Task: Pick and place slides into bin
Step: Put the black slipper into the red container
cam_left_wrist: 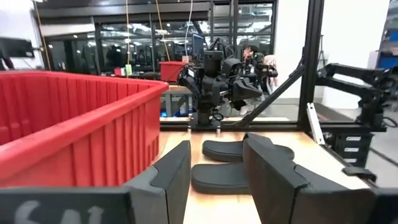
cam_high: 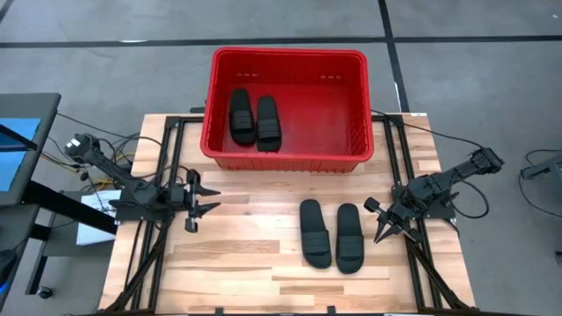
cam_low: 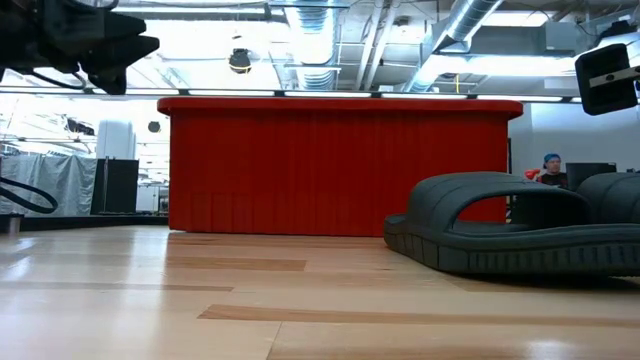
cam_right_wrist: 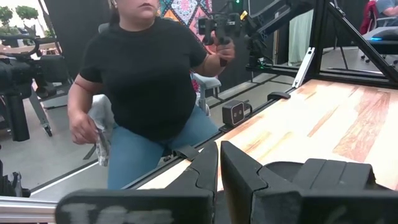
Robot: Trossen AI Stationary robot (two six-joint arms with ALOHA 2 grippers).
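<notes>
Overhead view straight down, low view level and close, both sharing bin [cam_high: 285, 105] and slides [cam_high: 332, 234]

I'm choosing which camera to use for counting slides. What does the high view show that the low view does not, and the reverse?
Only the high view shows inside the bin, where two slides already lie, and both grippers: the left gripper open over the table's left side, the right gripper beside the other pair. Only the low view shows the room behind the table and how the near slide's strap arches over its sole. Both show the bin's red wall, the wooden table and the slides on the table.
</notes>
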